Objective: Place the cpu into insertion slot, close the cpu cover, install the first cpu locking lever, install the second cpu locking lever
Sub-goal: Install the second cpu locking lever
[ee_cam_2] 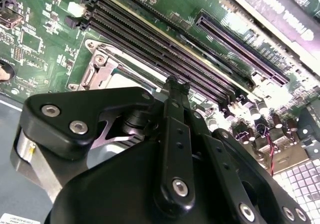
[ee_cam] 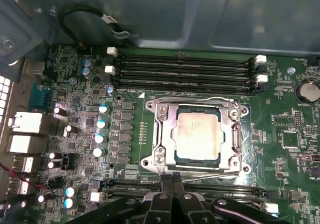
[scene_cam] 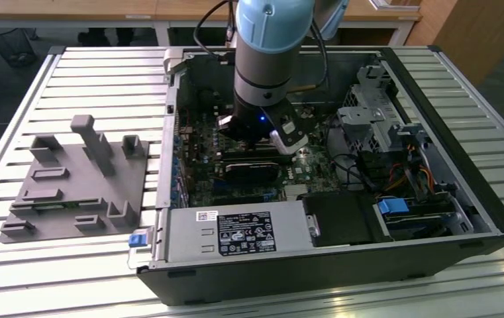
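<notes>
slatted metal surface (scene_cam: 101,73) carries an open computer case (scene_cam: 463,192) and a grey fixture block (scene_cam: 75,182) on the exterior view's left. the arm reaches down into the case, its claw (ee_cam: 172,186) pinched together and holding nothing, poised just above the green board near the socket's edge. in the first wrist view the cpu (ee_cam: 198,134) sits in the insertion slot (ee_cam: 198,160), with the cpu cover (ee_cam: 165,129) lying closed around it.

My black pincer (ee_cam: 172,196) hangs over a pale silver-beige cpu (ee_cam: 198,133), silvery cpu cover (ee_cam: 165,134) framing it, green circuit board (ee_cam: 280,154) around, long black slots (ee_cam: 185,69) at twelve o'clock.
</notes>
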### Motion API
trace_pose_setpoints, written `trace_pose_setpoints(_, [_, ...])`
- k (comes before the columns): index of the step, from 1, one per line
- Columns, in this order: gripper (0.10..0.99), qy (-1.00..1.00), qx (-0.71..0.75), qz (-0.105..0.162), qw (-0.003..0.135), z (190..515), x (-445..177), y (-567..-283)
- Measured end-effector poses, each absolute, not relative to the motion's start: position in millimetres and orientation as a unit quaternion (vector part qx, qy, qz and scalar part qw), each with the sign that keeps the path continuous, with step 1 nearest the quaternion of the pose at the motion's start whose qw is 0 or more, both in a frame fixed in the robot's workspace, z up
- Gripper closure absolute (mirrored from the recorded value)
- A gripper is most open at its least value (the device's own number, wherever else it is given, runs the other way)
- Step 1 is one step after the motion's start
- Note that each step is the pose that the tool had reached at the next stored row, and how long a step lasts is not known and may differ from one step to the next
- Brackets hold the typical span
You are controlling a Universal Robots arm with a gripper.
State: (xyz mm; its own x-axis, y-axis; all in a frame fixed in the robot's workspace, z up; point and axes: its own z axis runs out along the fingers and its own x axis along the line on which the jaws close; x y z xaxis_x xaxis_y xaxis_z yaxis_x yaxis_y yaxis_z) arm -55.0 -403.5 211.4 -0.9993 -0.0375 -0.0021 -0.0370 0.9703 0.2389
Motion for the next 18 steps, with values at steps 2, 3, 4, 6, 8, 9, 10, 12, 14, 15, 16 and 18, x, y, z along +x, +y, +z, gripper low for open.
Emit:
trace_pose_setpoints(2, [0.98,-0.993,0.019,-0.121,0.001,211.2,-55.1,-403.5])
trace_pose_setpoints(3, [0.98,-0.993,0.019,-0.121,0.001,211.1,-55.2,-403.5])
trace_pose_setpoints(4, [0.98,-0.993,0.019,-0.121,0.001,211.1,-55.4,-403.5])
trace_pose_setpoints(6, [0.98,-0.992,0.019,-0.121,0.001,210.9,-55.5,-403.5])
trace_pose_setpoints(8, [0.98,-0.992,0.019,-0.122,0.001,210.8,-55.6,-403.5])
trace_pose_setpoints(9, [0.98,-0.992,0.019,-0.122,0.001,210.6,-55.6,-403.5])
trace_pose_setpoints(10, [0.98,-0.992,0.019,-0.123,0.001,210.5,-55.7,-403.5])
trace_pose_setpoints(12, [0.98,-0.992,0.019,-0.123,0.001,210.1,-56.0,-403.5])
trace_pose_setpoints(14, [0.98,-0.992,0.019,-0.125,0.001,209.7,-56.6,-404.0])
trace_pose_setpoints(15, [0.98,-0.992,0.019,-0.127,0.001,209.3,-57.0,-404.1])
trace_pose_setpoints(16, [0.98,-0.991,0.019,-0.13,0.001,208.9,-57.5,-404.2])
trace_pose_setpoints(18, [0.98,-0.991,0.019,-0.133,0.001,208.2,-58.9,-404.3])
